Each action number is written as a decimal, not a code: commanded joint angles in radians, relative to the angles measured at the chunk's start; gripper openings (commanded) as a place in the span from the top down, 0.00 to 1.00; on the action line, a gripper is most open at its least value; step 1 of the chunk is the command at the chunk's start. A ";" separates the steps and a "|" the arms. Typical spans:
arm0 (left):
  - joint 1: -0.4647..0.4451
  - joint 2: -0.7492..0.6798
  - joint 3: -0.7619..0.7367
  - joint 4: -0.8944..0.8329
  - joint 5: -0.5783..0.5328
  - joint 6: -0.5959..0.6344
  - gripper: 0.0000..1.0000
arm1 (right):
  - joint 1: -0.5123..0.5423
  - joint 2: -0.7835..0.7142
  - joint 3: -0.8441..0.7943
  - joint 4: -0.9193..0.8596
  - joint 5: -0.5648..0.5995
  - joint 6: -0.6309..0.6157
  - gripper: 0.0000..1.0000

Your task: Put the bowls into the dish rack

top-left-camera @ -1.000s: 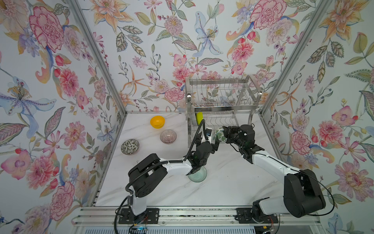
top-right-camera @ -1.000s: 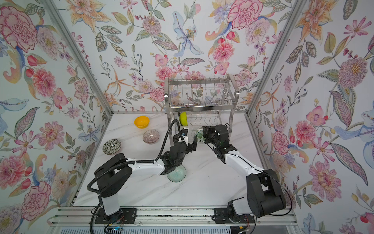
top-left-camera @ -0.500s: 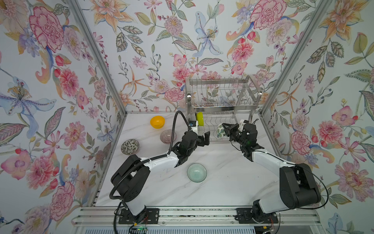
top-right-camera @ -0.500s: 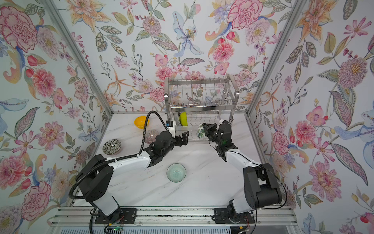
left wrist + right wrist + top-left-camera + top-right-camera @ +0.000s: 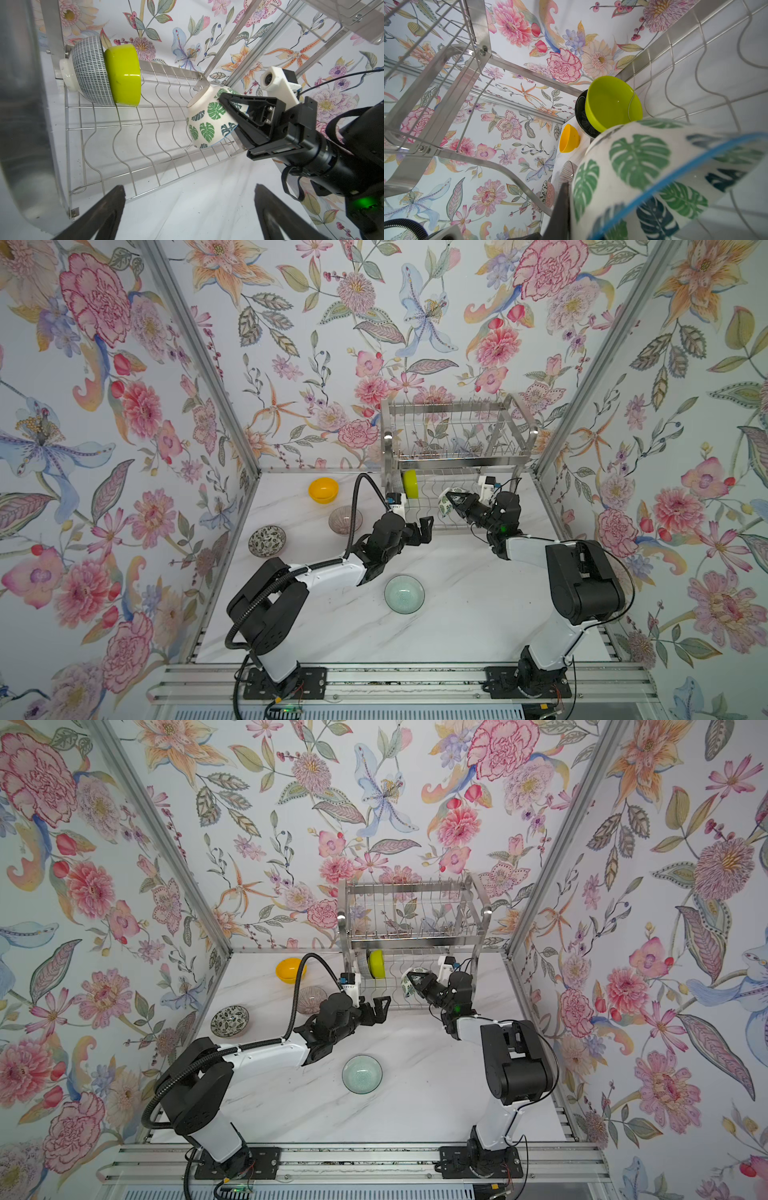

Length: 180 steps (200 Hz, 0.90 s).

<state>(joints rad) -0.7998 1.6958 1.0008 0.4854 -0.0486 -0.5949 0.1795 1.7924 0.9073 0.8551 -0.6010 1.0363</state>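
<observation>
Bowls (image 5: 122, 74) racked: two; right jaws grip leaf-print bowl (image 5: 205, 120) at dish rack (image 5: 25, 104); left jaws spread wide, empty; four lie on table (image 5: 457, 614).

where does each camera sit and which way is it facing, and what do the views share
Both top views: high at the front, looking down and back at the dish rack and both whole arms.
Left wrist: on the left arm, facing the rack's lower tier; its open left pincer frames the right pincer shut on the leaf-print bowl.
Right wrist: on the right arm, looking along that tier past the held bowl; one own finger shows.
Shared: both wrist views show the lime-green bowl.
</observation>
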 commanded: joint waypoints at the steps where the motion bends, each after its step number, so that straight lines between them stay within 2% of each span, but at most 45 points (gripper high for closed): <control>1: -0.004 -0.012 -0.001 0.050 0.022 -0.028 0.01 | -0.005 0.016 0.081 0.092 -0.077 -0.110 1.00; 57: -0.003 0.012 0.031 -0.002 -0.028 -0.065 0.01 | -0.024 0.157 0.240 0.084 -0.180 -0.148 1.00; 115: -0.008 0.028 0.067 -0.101 -0.196 -0.138 0.01 | -0.025 0.310 0.440 0.082 -0.287 -0.121 1.00; 180: -0.044 0.076 0.122 -0.133 -0.318 -0.137 0.01 | -0.026 0.435 0.561 0.110 -0.311 -0.078 1.00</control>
<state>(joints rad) -0.8196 1.7504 1.0790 0.3805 -0.2794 -0.7273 0.1555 2.1967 1.4075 0.8810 -0.8803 0.9310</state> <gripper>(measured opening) 0.989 0.074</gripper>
